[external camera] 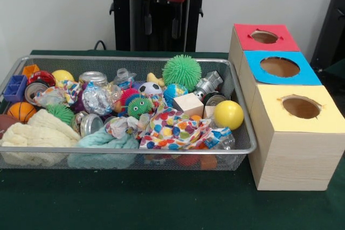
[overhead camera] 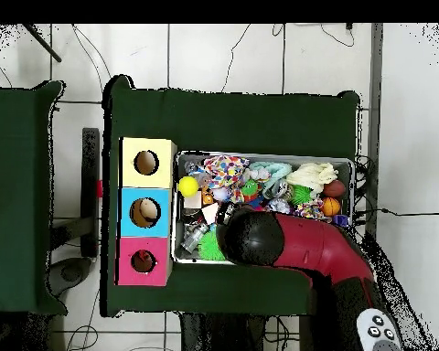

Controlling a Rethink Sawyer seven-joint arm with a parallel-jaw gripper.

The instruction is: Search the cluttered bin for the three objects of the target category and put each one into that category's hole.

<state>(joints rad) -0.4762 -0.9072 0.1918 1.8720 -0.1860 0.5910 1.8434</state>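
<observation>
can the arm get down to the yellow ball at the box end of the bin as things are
Probably yes: the yellow ball lies on top of the clutter by the bin wall, nothing over it. The arm hangs above the bin's other side.

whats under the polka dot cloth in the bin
The polka dot cloth covers the middle front of the wire bin. Orange and red shapes show through the mesh below it, and a clear plastic wrapper pokes out beside it. The rest is hidden.

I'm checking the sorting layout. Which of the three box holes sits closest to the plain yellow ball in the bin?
The hole in the yellow-topped box: the yellow ball lies just across the bin wall from it; the blue and red holes sit farther back.
</observation>
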